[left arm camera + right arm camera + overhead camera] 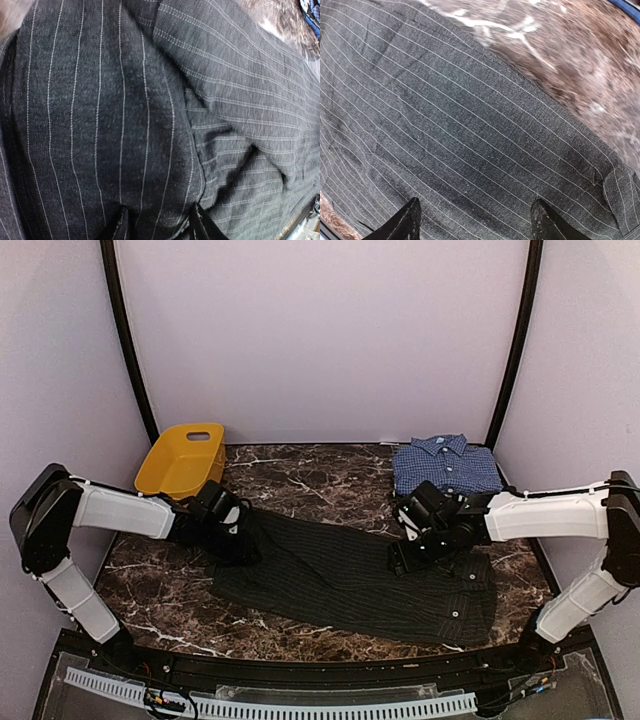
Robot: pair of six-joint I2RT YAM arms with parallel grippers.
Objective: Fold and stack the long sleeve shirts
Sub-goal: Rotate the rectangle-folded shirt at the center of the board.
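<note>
Left end of black pinstriped shirt (350, 580): my left gripper (238, 538) is down on the cloth. In the wrist view my 2 left fingertips (121, 226) stand partly apart with a raised ridge of the striped cloth running up between them. I cannot tell whether I am pinching that ridge or only resting on it.

Right end: my right gripper (405, 558) sits over the shirt's upper edge. Its 2 fingertips (409, 222) are spread wide and released, with the cloth lying flat below them and nothing held.

The black shirt lies spread lengthwise across the middle of the marble table (300, 472), slanting from far left to near right, with 1 pale button showing near its right end.

The blue checked shirt (445, 465) is folded, collar up, at the far right corner, apart from the black one.

A yellow basket (160, 468) sits at the far left corner, just behind my left wrist.
</note>
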